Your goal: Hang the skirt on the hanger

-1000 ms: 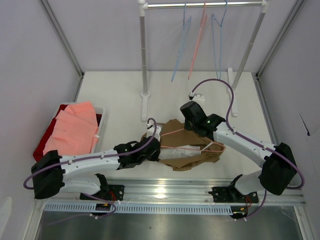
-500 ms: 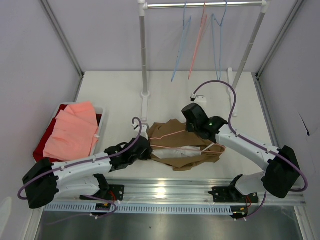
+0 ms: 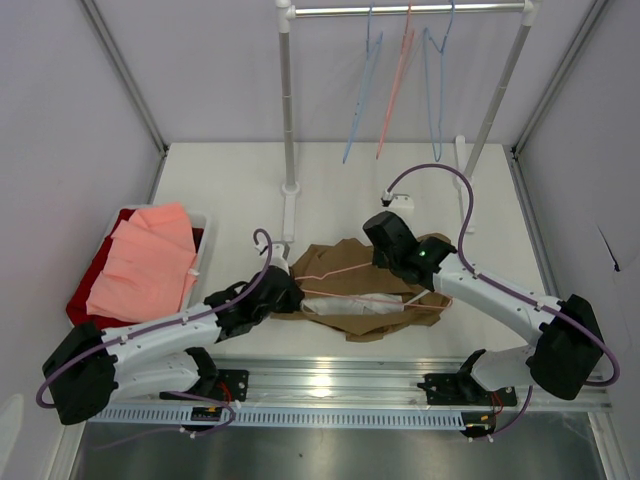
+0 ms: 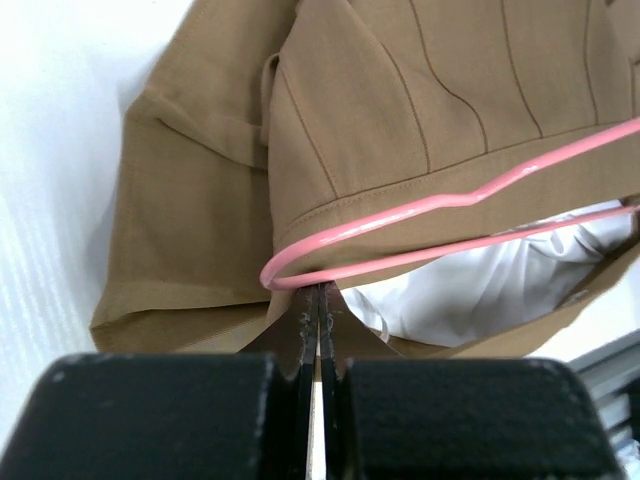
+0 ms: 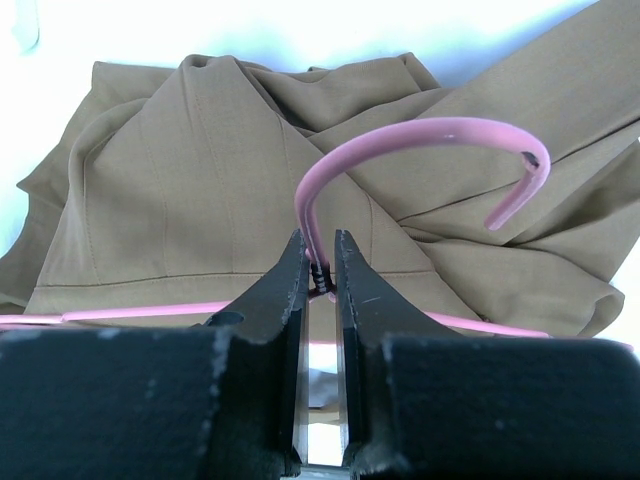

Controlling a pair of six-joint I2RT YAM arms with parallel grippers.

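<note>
The tan-brown skirt (image 3: pixel 352 318) lies crumpled on the table between the two arms, its white lining (image 4: pixel 500 285) showing at the opening. The pale-pink hanger (image 3: pixel 335 271) lies across it, one rounded end resting on the waist (image 4: pixel 300 255). My left gripper (image 3: pixel 285 296) is shut, pinching the skirt's cloth (image 4: pixel 400 90) just below that hanger end, fingertips (image 4: pixel 309 300) pressed together. My right gripper (image 3: pixel 400 264) is shut on the hanger's twisted neck (image 5: pixel 322 275), with the hook (image 5: pixel 420 130) arching above the skirt (image 5: pixel 180 180).
A clothes rail (image 3: pixel 400 10) at the back carries thin blue hangers (image 3: pixel 360 100) and a pink one. Its white post (image 3: pixel 288 120) stands behind the skirt. A bin (image 3: pixel 200 255) at the left holds a salmon-pink garment (image 3: pixel 145 265) and red cloth (image 3: pixel 85 295).
My left gripper has drawn back to the left with the skirt's edge, stretching the cloth along the hanger. The right gripper has shifted slightly while keeping the hanger's neck.
</note>
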